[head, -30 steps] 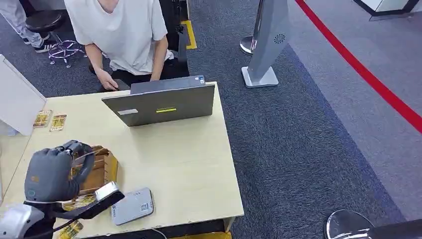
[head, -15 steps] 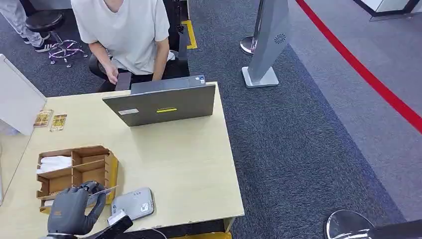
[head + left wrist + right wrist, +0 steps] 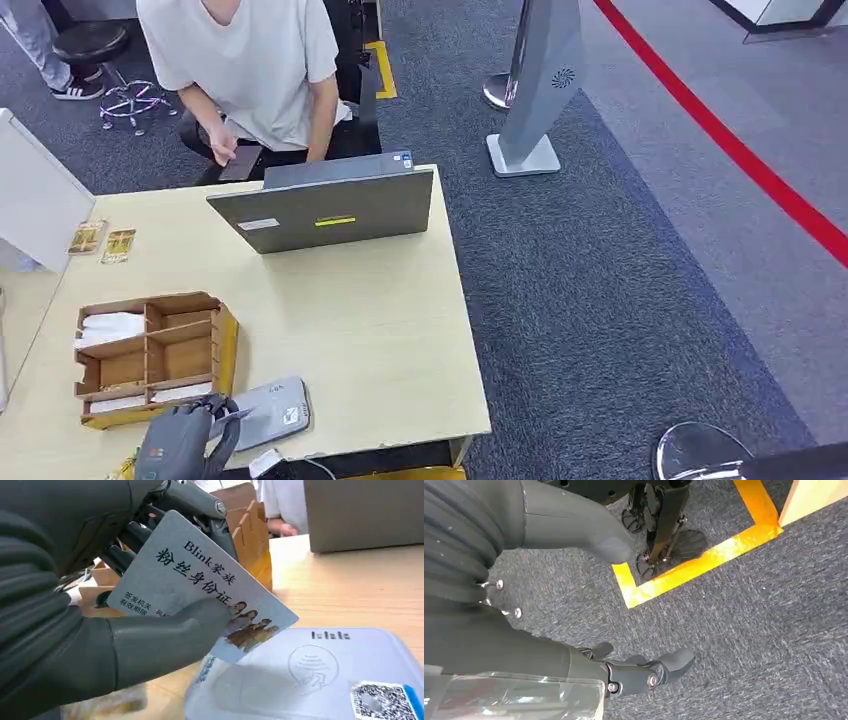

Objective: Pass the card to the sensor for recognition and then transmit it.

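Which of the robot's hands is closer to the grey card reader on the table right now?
Left. The left hand holds the card just over the card reader at the table's near edge. The right hand hangs beside the table, over the carpet.

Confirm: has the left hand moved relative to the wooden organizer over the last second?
Yes. The left hand, holding the card, has come back off the wooden organizer toward the table's near edge and now sits beside the grey sensor.
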Motion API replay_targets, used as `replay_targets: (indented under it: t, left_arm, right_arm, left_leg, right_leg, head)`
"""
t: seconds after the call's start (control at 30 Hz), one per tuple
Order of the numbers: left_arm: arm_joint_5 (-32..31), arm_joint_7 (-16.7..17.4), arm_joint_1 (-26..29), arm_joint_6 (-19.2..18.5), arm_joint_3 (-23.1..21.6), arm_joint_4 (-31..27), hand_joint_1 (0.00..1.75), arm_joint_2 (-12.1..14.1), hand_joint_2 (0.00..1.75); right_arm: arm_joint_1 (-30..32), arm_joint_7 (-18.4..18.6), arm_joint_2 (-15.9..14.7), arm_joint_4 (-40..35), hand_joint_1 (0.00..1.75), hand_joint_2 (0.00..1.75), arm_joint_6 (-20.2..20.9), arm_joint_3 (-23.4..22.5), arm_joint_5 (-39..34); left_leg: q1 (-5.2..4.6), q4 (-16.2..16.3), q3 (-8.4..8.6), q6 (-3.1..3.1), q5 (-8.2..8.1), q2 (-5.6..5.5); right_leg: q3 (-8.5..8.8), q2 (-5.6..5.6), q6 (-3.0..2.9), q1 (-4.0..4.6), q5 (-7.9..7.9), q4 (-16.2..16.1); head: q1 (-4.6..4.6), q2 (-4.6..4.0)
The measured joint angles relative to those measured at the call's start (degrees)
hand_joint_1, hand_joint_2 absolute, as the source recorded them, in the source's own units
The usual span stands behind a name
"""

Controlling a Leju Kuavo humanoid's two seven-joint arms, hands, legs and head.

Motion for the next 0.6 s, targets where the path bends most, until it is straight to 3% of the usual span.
replay_targets:
  t: [0.47,0.6]
  left_arm:
    - [0.09,1.95,-0.61,2.56,-2.56,1.57,1.75,1.36,1.75]
    - [-1.60,3.50,0.41,8.40,-2.56,0.12,1.75,1.46,1.75]
  right_arm:
    - [-0.01,-0.48,0.00,0.85,0.00,1.75,-0.81,0.04,-0.74]
    - [0.12,-0.04,0.00,0.87,0.00,1.75,-2.01,0.18,-1.62]
  left_leg:
    - [0.00,0.00,0.06,0.01,0.01,-0.01]
    - [0.01,0.00,0.10,0.00,0.01,0.01]
  right_leg:
    - [0.11,-0.03,0.00,0.00,0.00,0.01]
    - [0.06,0.02,0.00,0.01,0.01,0.01]
  head:
    - [-0.02,0.00]
    - [-0.04,0.00]
